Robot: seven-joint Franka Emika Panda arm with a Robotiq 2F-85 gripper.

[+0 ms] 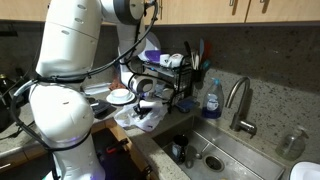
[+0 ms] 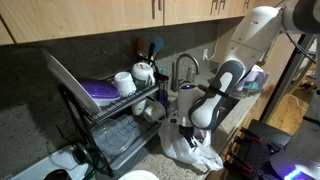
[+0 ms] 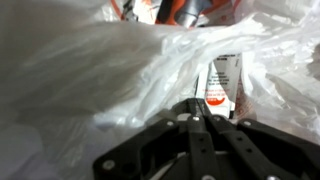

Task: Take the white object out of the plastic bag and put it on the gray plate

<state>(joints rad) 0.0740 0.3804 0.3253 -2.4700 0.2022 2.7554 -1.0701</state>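
Wrist view, closest in: gripper [image 3: 196, 110] jaws are pressed together with no gap, tips sitting right at a fold of the plastic bag [image 3: 110, 80]. Can't tell if any film is actually pinched between them. Crumpled glossy bag film fills almost the whole view. Just past the tips, showing through a gap in the folds, is the white object [image 3: 222, 85]: pale, red print on its face, flanked by film on both sides, so in the bag. Beyond that, at the top edge, there are blurred orange shapes [image 3: 178, 10], not identifiable. In both exterior views the arm [image 1: 65, 60] reaches down with its gripper [image 1: 148, 104] [image 2: 186, 128] low on the bag [image 1: 140, 119] [image 2: 195, 152], which lies bunched on the counter [image 1: 12, 150] just beside the sink [image 1: 240, 165]. A small white dish [image 1: 120, 97] sits just behind the bag. Further back there's a dish rack [image 1: 168, 75] loaded with crockery, then a blue bottle [image 1: 211, 98] near the faucet [image 1: 240, 103] at the sink's back edge. Wooden cabinets [image 1: 200, 8] run along the top.
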